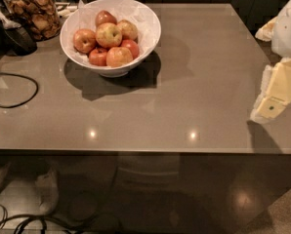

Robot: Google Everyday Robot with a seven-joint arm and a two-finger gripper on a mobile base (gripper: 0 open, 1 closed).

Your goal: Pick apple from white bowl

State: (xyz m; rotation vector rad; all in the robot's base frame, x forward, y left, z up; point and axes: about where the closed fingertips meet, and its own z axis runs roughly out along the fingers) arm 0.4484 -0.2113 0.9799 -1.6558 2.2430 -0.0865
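A: Apple [109,34]?
B: Atop the pile in the white bowl [117,71], far-left on the grey table [184,87].
A: Gripper [275,94]?
B: Over the table's right edge, well apart from the bowl. Spread wide.

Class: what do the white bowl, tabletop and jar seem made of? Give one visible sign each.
White bowl: likely glazed ceramic, glossy rim. Tabletop: grey, polished stone or laminate; it mirrors lights. Jar: clear glass or plastic; contents show through. The claw, cream plastic by its look, hangs at the table's right edge.
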